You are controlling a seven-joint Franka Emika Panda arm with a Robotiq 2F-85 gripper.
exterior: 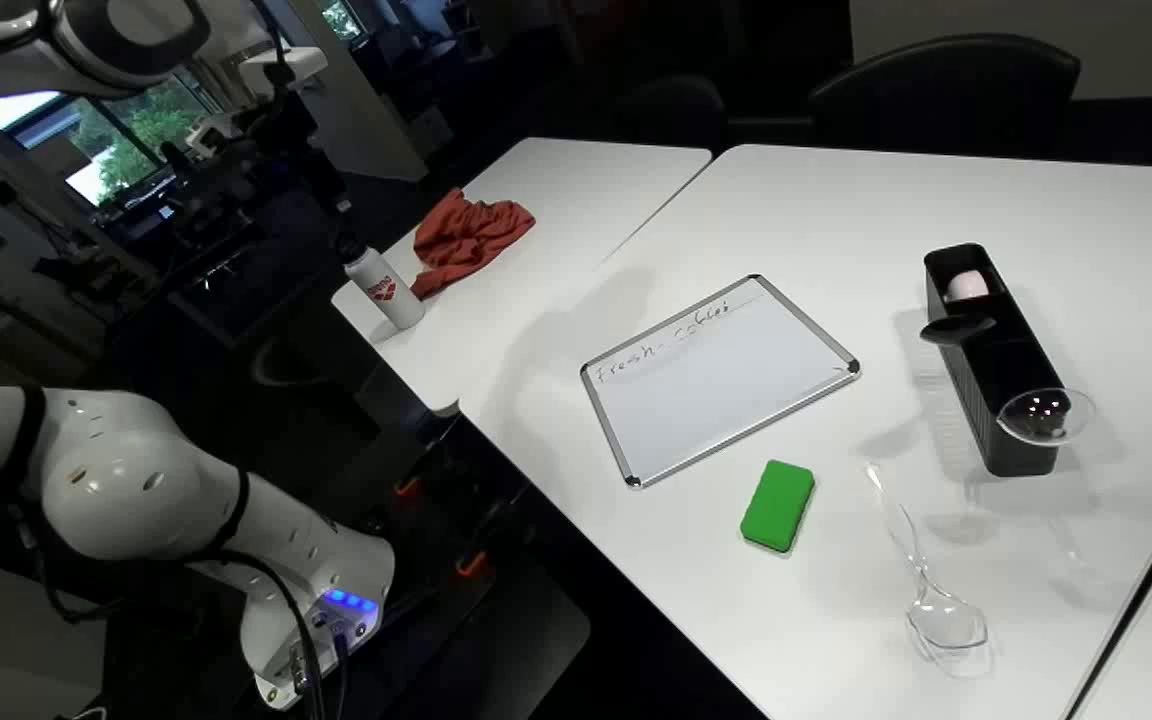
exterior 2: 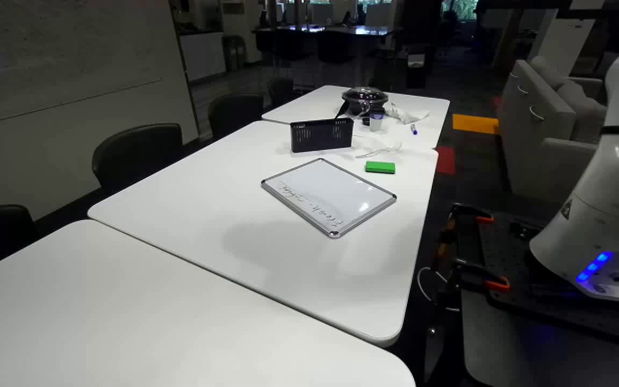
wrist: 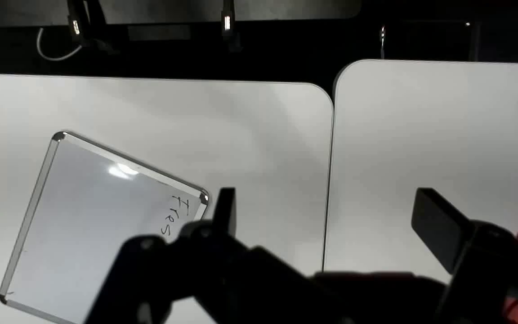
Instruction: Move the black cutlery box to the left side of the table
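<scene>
The black cutlery box (exterior: 1011, 350) stands upright on the white table (exterior: 836, 220), beyond the whiteboard; it also shows in an exterior view (exterior 2: 322, 135). A pale object, a black spoon-like piece and a clear round piece show in or over it. It is out of the wrist view. My gripper (wrist: 324, 207) is open, with nothing between its fingers, above the table seam and well away from the box. In an exterior view the dark gripper (exterior: 321, 170) hangs at the upper left, its fingertips hard to make out. The table also shows in an exterior view (exterior 2: 180, 231).
A whiteboard (exterior: 721, 380) lies mid-table, with a green block (exterior: 778, 505) and clear plastic spoon (exterior: 946, 615) nearby. A white bottle (exterior: 386, 290) and red cloth (exterior: 471, 240) sit across the seam. A lidded bowl (exterior 2: 365, 99) and cup (exterior 2: 376, 119) stand beyond the box.
</scene>
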